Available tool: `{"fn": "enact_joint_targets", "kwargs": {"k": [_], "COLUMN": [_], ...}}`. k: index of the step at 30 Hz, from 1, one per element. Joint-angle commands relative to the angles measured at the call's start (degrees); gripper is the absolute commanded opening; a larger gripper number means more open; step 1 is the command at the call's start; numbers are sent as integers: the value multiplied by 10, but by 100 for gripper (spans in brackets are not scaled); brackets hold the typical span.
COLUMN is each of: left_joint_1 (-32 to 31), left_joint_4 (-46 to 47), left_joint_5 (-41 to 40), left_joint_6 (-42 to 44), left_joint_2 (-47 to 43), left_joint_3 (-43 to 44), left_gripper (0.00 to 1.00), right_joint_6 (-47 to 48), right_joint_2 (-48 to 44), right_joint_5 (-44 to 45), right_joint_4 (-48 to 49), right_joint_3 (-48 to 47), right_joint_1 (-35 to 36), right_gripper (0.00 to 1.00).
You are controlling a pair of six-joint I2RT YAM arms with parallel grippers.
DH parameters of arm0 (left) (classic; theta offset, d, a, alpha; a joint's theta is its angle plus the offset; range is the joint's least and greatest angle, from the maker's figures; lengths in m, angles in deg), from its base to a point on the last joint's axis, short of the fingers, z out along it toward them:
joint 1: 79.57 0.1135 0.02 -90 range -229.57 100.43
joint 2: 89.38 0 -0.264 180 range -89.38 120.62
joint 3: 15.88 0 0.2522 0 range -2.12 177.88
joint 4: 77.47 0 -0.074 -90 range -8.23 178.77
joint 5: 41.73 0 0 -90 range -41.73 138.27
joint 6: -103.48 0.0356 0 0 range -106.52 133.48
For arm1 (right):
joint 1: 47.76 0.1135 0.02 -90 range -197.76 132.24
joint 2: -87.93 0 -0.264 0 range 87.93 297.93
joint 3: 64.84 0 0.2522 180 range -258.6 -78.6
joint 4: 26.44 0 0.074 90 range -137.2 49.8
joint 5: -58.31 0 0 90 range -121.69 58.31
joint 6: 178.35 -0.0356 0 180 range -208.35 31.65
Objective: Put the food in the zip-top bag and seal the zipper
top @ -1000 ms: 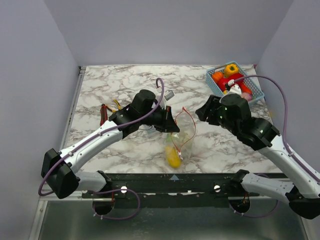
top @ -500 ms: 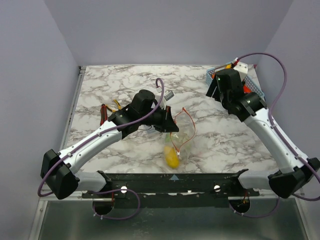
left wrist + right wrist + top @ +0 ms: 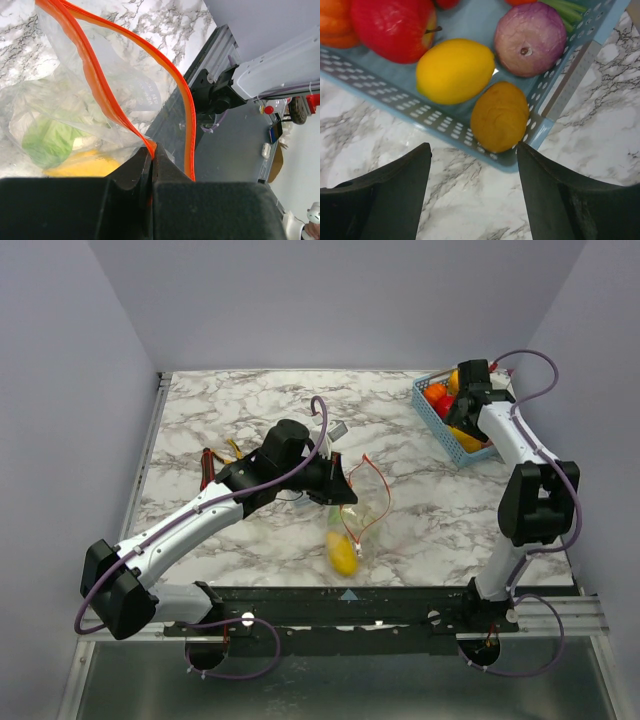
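Clear, crinkly zip-top bag point(image 3: 55, 85); orange zipper point(image 3: 100, 95)

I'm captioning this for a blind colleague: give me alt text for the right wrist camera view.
The right arm's two dark fingers stand spread open just outside one wall of a blue basket on a marble table. Inside lie a yellow lemon, an orange-brown fruit, a red apple and a purple onion.
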Motion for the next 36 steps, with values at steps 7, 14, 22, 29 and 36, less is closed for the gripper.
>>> {"fn": "enact_joint_targets", "kwargs": {"k": [7, 14, 22, 29, 36], "left_joint_1": [-1, 0, 0, 0, 0], "left_joint_4": [3, 2, 4, 5, 6], "left_joint_5": [12, 15, 19, 24, 26], "left_joint_6": [7, 7, 7, 4, 3], "left_joint_2": [-8, -1, 7, 9, 10], "left_joint_3": [-3, -2, -2, -2, -3], "left_gripper": [0, 0, 0, 0, 0], "right_joint_6": [12, 2, 4, 14, 20], "right_joint_2": [69, 75, 83, 83, 98], "right_joint_5": [-31, -38, -37, -22, -35], "right_joint_4": [23, 32, 42, 46, 60], "right_joint_3": [-32, -9, 13, 27, 28], "right_joint_1": [-41, -41, -57, -59, -59], "right_gripper": [69, 67, 67, 69, 70]}}
